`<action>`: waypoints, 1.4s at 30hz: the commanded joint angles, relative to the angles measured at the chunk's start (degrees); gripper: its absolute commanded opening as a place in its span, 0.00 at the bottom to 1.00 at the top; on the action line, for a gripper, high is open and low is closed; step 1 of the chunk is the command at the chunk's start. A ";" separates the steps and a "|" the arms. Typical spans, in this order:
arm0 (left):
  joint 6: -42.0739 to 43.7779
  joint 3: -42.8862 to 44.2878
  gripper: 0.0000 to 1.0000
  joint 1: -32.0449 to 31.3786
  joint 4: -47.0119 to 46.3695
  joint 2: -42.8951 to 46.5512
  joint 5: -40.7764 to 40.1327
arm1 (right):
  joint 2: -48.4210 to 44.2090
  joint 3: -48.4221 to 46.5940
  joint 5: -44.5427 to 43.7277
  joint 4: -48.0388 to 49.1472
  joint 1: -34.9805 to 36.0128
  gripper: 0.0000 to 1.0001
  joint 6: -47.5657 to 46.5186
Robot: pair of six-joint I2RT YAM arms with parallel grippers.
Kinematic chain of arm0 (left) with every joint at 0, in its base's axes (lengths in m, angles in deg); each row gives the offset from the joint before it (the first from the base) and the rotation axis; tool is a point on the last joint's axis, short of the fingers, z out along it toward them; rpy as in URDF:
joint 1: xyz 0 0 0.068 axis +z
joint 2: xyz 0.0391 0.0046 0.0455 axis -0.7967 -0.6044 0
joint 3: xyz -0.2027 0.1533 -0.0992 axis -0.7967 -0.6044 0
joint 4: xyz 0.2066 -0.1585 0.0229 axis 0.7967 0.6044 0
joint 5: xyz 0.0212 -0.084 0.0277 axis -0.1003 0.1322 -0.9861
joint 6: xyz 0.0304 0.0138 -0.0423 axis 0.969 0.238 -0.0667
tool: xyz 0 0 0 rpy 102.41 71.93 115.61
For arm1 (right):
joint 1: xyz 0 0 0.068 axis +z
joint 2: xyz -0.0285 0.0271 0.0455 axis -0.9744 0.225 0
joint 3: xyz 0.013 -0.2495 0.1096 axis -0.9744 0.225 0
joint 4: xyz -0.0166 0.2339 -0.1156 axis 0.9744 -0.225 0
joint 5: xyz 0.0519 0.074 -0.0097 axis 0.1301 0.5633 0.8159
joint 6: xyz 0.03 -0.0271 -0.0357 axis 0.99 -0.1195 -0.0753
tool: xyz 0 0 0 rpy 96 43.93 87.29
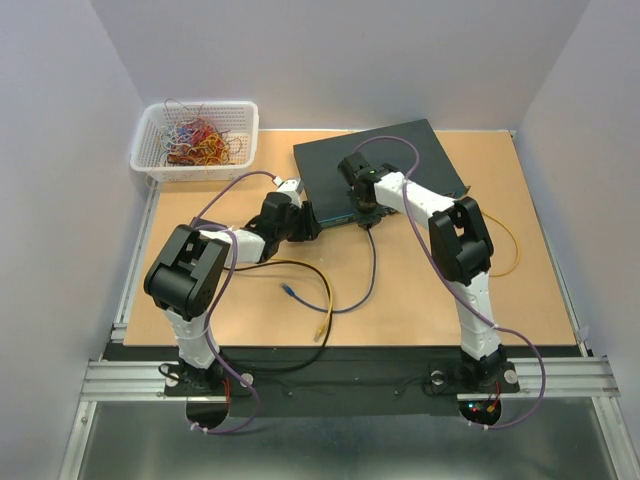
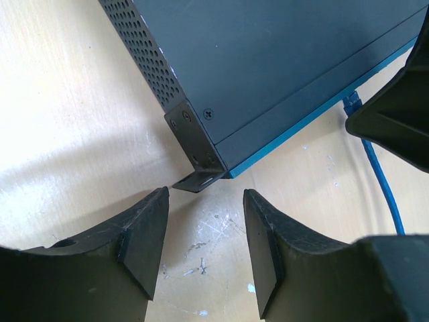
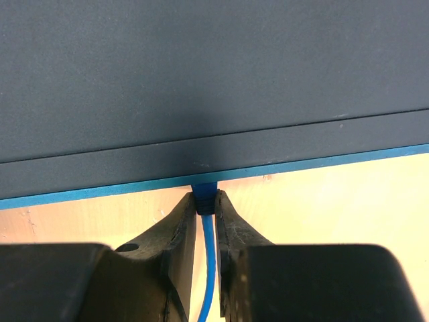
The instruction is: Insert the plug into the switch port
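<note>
While the left gripper (image 2: 204, 225) hangs spread wide at the bracketed corner of the switch (image 2: 281, 60), low in the left-wrist view, the right gripper (image 3: 206, 201), centre frame in its own view, is pinched narrow on the blue plug (image 3: 206, 191) at the switch's front edge. Insertion seems in hand; next, a straight push forward, since seating is hidden.

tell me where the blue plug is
In the right wrist view the blue plug sits centre frame, pinched in the right gripper, its tip against the blue front edge of the switch.
</note>
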 commanded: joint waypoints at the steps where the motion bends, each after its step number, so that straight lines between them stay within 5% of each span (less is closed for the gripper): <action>1: 0.60 -0.61 0.59 -0.37 -1.04 0.79 -0.31 | -0.49 -2.42 -3.19 13.93 -1.03 0.00 1.37; 42: 1.22 -0.35 0.58 -0.37 -0.78 0.35 -0.57 | 4.35 -15.26 -2.39 10.33 -1.03 0.00 -0.30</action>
